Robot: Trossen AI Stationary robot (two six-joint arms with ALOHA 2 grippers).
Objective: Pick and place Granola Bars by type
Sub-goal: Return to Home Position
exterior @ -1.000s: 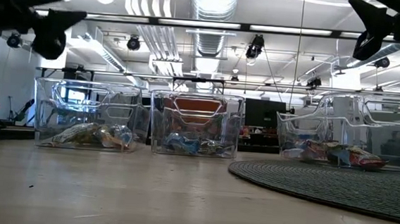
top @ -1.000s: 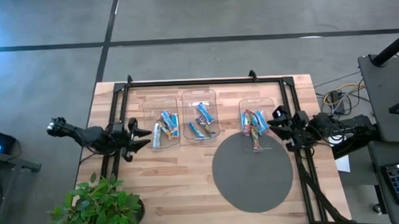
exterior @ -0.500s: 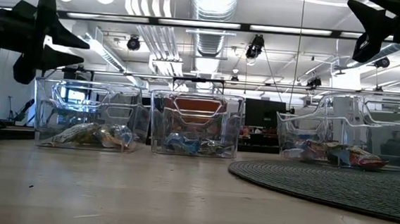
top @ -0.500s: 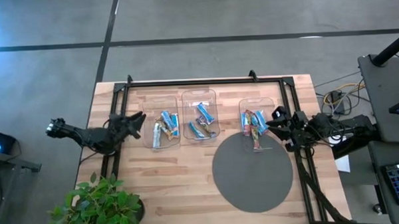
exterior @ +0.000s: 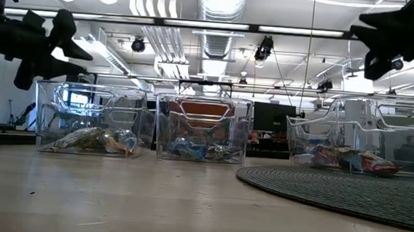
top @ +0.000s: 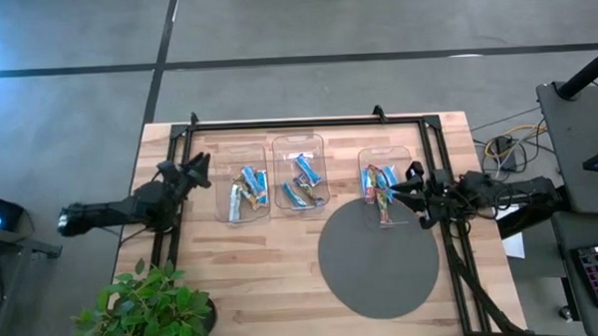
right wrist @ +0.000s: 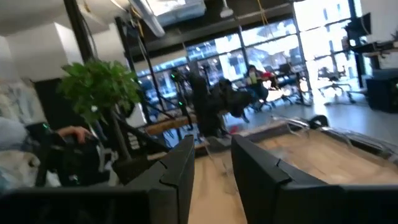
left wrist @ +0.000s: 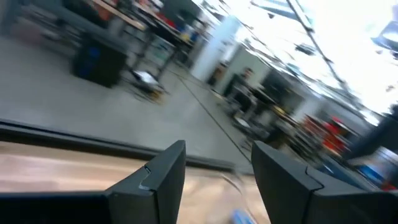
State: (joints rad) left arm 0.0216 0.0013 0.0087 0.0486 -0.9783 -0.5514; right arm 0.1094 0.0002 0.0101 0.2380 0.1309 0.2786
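Observation:
Wrapped granola bars lie in three clear trays across the table's far half. The left tray [top: 244,190] holds blue and tan bars, the middle tray [top: 299,178] mostly blue ones, and the right tray [top: 383,193] red-printed and blue ones. In the low view the bars lie on the tray floors [exterior: 92,140]. My left gripper [top: 201,169] hovers open, high above the table, just left of the left tray, and also shows in its wrist view [left wrist: 214,149]. My right gripper [top: 407,187] hovers nearly closed at the right tray's right side [right wrist: 212,140], also raised [exterior: 366,41].
A round grey mat [top: 377,260] covers the near right of the table, under the right tray's near end. A potted plant [top: 149,308] stands at the near left corner. Black frame rails [top: 297,121] run along the far, left and right sides.
My left gripper has swung from beside the left tray's near end toward the far edge, turning as its arm swept round, and stays open. My right gripper has turned slightly and dipped a little beside the right tray. The bars and trays have not moved.

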